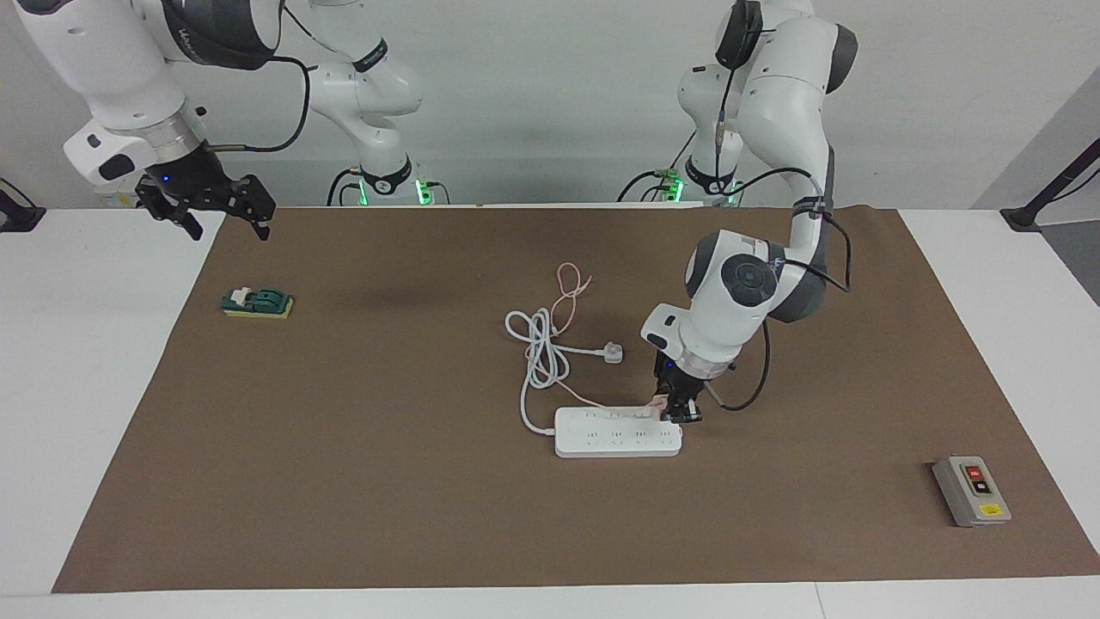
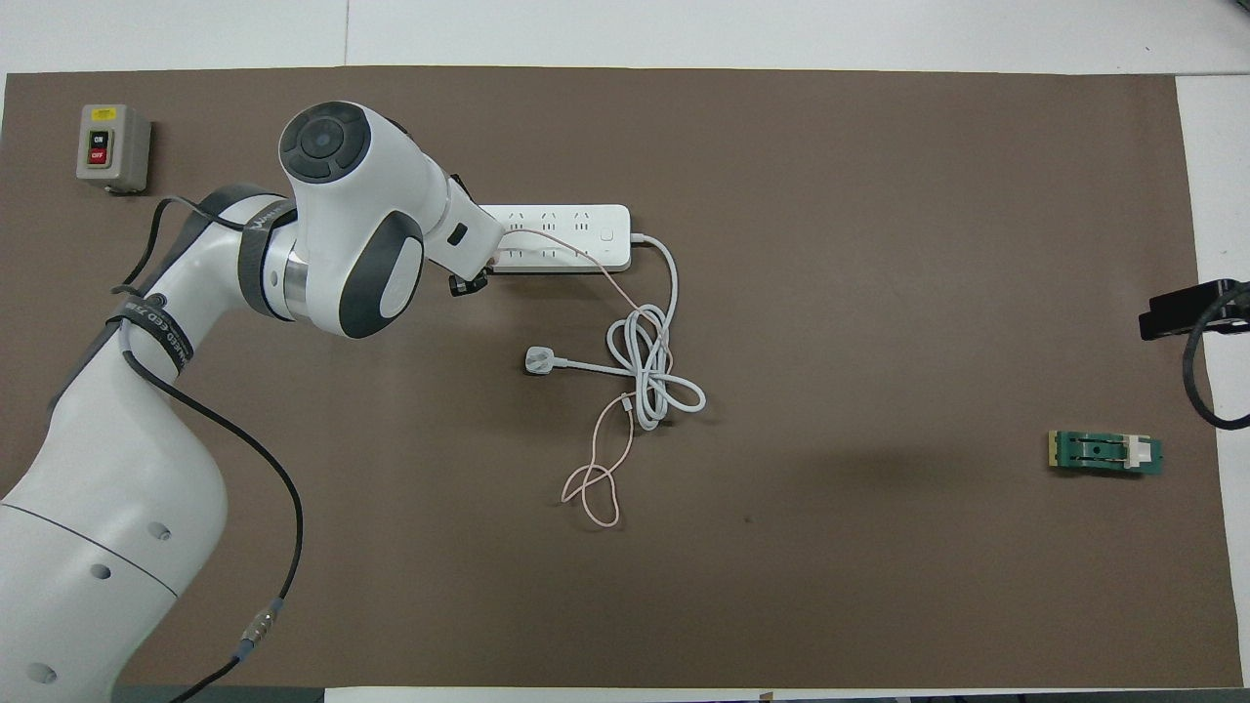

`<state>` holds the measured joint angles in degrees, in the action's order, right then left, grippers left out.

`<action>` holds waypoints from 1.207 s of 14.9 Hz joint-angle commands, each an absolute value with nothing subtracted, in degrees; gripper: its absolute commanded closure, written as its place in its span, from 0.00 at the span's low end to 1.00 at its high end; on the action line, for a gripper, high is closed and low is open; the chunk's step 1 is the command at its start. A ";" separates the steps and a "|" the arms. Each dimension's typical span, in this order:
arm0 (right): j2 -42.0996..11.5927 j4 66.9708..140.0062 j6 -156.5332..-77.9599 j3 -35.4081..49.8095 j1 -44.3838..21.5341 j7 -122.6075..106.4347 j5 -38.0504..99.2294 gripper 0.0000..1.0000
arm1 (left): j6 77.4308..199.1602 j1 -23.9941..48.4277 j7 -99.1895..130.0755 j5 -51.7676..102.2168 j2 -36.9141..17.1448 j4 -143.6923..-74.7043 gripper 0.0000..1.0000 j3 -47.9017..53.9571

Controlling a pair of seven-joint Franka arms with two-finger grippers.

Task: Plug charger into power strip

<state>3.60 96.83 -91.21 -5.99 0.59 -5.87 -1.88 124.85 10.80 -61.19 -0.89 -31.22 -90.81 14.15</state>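
My left gripper (image 1: pixel 677 413) stands low at the power strip (image 1: pixel 617 432), at the strip's end toward my left arm's side; the charger (image 1: pixel 658 404) sits at that end in the row of sockets nearer to me, apparently seated, though my wrist hides the joint from above; whether my fingers grip the charger or have let go I cannot tell. The pink cable (image 2: pixel 598 459) trails from the charger toward me, crossing the coiled white cord (image 2: pixel 652 366); the white plug (image 1: pixel 613 352) lies beside that coil. My right gripper (image 1: pixel 210 206) waits raised over the mat's edge at the right arm's end, fingers spread, carrying nothing.
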 commanded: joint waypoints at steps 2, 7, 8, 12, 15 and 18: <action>3.69 96.59 -90.35 -5.80 0.79 -5.98 -2.37 0.00 | 121.12 9.41 -60.21 -0.26 -29.45 -90.26 0.00 15.29; 3.69 96.59 -90.35 -5.80 0.88 -5.98 -2.37 0.00 | 118.93 8.35 -58.02 6.59 -22.60 -90.88 0.00 14.77; 3.69 96.59 -90.35 -5.80 0.79 -5.98 -2.37 0.00 | 117.00 8.26 -56.35 6.59 -21.11 -90.53 0.00 14.68; 3.69 96.59 -90.35 -5.80 0.79 -5.98 -2.37 0.00 | 106.38 5.37 -45.56 6.94 -13.55 -90.26 0.00 14.50; 3.69 96.59 -90.35 -5.80 0.88 -5.98 -2.37 0.00 | 98.91 2.56 -36.60 6.86 -8.54 -90.44 0.00 14.50; 3.69 96.59 -90.35 -5.80 0.79 -5.98 -2.37 0.00 | 90.12 -2.71 -28.41 6.50 -3.97 -90.61 0.00 14.59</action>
<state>3.60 96.83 -91.21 -5.99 0.59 -5.87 -1.88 95.05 0.91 -33.36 6.07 -7.76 -89.16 14.16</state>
